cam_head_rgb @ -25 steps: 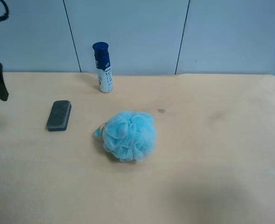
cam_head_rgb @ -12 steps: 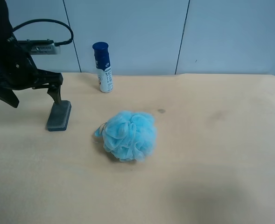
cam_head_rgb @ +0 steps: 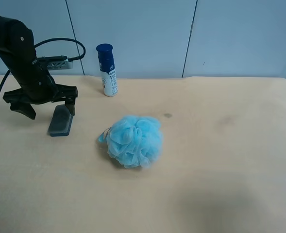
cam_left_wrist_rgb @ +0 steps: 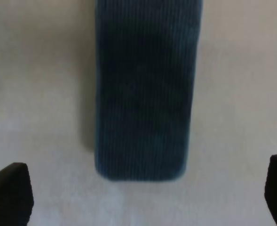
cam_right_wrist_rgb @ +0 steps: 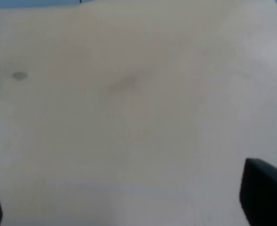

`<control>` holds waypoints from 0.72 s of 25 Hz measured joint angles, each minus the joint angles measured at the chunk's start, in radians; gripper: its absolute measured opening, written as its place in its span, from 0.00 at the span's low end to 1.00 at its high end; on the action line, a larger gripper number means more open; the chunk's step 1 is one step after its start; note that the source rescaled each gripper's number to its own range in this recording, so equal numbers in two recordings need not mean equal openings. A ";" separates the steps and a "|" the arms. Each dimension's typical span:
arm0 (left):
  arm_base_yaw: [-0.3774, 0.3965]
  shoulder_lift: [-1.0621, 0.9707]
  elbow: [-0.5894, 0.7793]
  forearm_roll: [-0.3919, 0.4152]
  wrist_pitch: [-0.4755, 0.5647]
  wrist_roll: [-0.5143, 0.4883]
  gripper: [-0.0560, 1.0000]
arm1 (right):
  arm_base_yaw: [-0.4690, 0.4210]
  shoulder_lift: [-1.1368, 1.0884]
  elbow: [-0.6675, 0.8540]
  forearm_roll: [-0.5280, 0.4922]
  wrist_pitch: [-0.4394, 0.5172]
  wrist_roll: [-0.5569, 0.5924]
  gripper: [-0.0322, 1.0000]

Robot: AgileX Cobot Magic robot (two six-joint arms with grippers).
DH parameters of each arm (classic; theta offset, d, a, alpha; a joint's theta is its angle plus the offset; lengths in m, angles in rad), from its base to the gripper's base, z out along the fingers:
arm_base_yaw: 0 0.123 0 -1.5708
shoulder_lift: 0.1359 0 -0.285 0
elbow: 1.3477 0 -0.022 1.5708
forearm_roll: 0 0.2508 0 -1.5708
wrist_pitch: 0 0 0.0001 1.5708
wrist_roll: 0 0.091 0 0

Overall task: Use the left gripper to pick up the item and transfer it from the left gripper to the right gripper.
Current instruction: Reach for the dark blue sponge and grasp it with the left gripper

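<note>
Left gripper (cam_head_rgb: 51, 111) hangs over the item (cam_head_rgb: 60, 121), jaws spread as wide as they go, nothing in them. The item lies flat on the table (cam_head_rgb: 220, 160), apart from the blue puff (cam_head_rgb: 134, 141) and the white bottle (cam_head_rgb: 107, 70).

From my left wrist, the item (cam_left_wrist_rgb: 145, 94) runs lengthwise down the gap. Its rounded end stops just short of the line between my fingertips (cam_left_wrist_rgb: 9, 193). Table surface shows on both sides of it, and I see no contact.

Right gripper (cam_right_wrist_rgb: 129, 197) is also wide open and empty, with only table below. It is out of the high view.

Progress, as I judge it: nothing is done yet. The item is not gripped or lifted, so I am at the approach. Left to do: lower around the item, close across its narrow width, lift, carry it toward the right gripper, let that one clamp, then release.
</note>
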 joint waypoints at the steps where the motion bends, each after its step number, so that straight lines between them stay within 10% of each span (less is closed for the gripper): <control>1: 0.000 0.012 0.000 0.000 -0.007 -0.001 1.00 | 0.000 0.000 0.000 0.000 0.000 0.000 1.00; 18: 0.000 0.157 0.000 0.001 -0.118 -0.002 1.00 | 0.000 0.000 0.000 0.000 0.000 0.000 1.00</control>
